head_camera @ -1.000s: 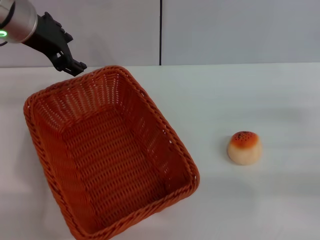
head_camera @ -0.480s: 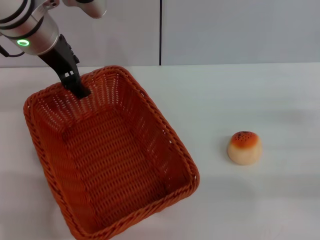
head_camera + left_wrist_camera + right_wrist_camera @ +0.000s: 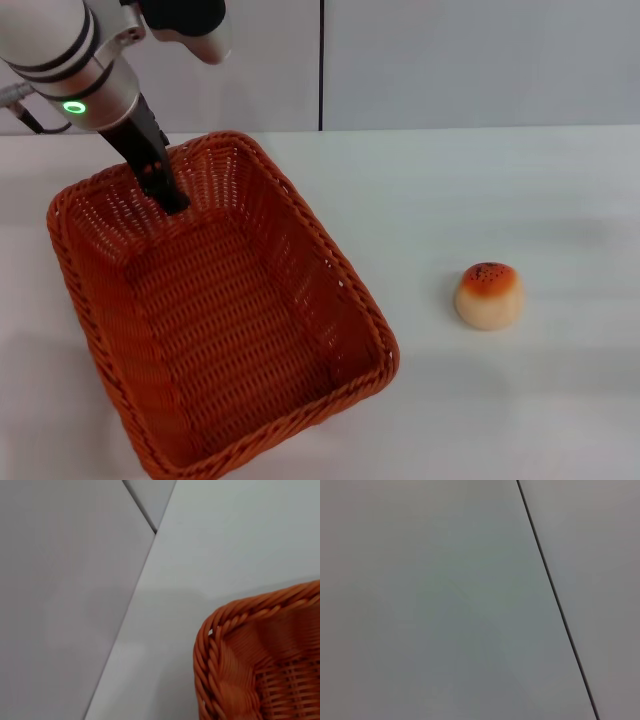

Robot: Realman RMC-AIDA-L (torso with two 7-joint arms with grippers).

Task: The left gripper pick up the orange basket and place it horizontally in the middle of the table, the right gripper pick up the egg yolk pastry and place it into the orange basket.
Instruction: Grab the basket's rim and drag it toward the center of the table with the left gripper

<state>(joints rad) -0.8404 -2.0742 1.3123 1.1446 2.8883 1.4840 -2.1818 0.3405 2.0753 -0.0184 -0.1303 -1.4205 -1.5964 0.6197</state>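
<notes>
The orange basket (image 3: 332, 258) lies slanted on the left half of the white table (image 3: 470, 180), with nothing in it. My left gripper (image 3: 166, 188) reaches down at the basket's far rim, its black tip against the inner side of the back wall. A braided corner of the basket (image 3: 235, 655) shows at the lower right of the left wrist view. The egg yolk pastry (image 3: 489, 295) sits alone on the table, well to the right of the basket. My right gripper is out of view, and the right wrist view holds only a grey wall.
A grey wall with a dark vertical seam (image 3: 321, 65) stands behind the table. White tabletop stretches between the basket and the pastry and beyond the pastry to the right.
The left gripper has come down and to the right, from above the table behind the basket to the inside of its far rim. Basket and pastry have not moved.
</notes>
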